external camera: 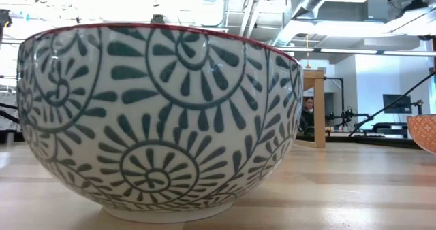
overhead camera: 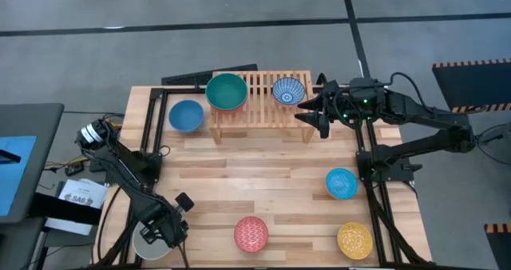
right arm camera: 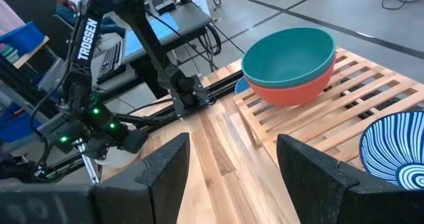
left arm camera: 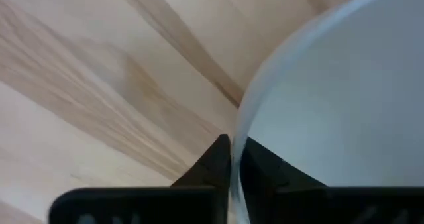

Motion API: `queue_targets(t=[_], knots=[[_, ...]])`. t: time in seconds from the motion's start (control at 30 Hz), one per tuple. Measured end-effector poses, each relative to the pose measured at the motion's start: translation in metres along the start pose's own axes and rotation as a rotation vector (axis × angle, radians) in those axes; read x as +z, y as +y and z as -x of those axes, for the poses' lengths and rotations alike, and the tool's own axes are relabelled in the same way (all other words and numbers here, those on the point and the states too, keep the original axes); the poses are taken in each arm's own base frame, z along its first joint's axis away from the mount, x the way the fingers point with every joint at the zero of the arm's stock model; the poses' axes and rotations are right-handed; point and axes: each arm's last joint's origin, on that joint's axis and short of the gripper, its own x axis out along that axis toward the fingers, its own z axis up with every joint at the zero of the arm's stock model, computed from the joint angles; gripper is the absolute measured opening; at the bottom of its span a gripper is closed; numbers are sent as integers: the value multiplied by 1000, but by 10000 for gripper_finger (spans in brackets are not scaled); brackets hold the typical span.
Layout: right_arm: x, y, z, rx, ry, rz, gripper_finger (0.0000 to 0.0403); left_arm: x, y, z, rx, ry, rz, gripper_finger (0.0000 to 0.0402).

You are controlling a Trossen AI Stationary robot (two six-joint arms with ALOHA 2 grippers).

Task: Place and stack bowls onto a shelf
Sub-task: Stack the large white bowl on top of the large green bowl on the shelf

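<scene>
The left claw (overhead camera: 164, 228) sits at the near left corner of the pale plank worktop (overhead camera: 263, 162), its fingers pinched on the thin rim of the plain white bowl (left arm camera: 344, 98), one inside and one outside. The low slatted light-wood shelf (overhead camera: 259, 94) lies straight along the far edge, with only a plain blue bowl (overhead camera: 186, 115) just beside its left end. Teal bowl nested in red bowl (right arm camera: 291, 65) fills the shelf's left; the blue-white patterned bowl (overhead camera: 288, 91) its right. The right claw (overhead camera: 313, 110), empty with fingers spread, hovers beside the shelf's right end.
</scene>
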Motion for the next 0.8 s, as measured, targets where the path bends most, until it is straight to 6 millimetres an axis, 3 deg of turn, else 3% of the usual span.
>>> queue_targets(t=[0.27, 0.43, 0.6, 0.8], knots=[[-2, -1, 0, -7, 18, 3, 253, 0, 22, 5, -46, -7, 92, 0], [-4, -1, 0, -15, 37, 3, 253, -14, 37, 26, -130, 22, 173, 0], [-4, -1, 0, -15, 38, 3, 253, -35, 65, 94, -160, -60, 322, 0], [-4, -2, 0, -17, 37, 3, 253, -70, 118, 209, 188, -421, 748, 0]])
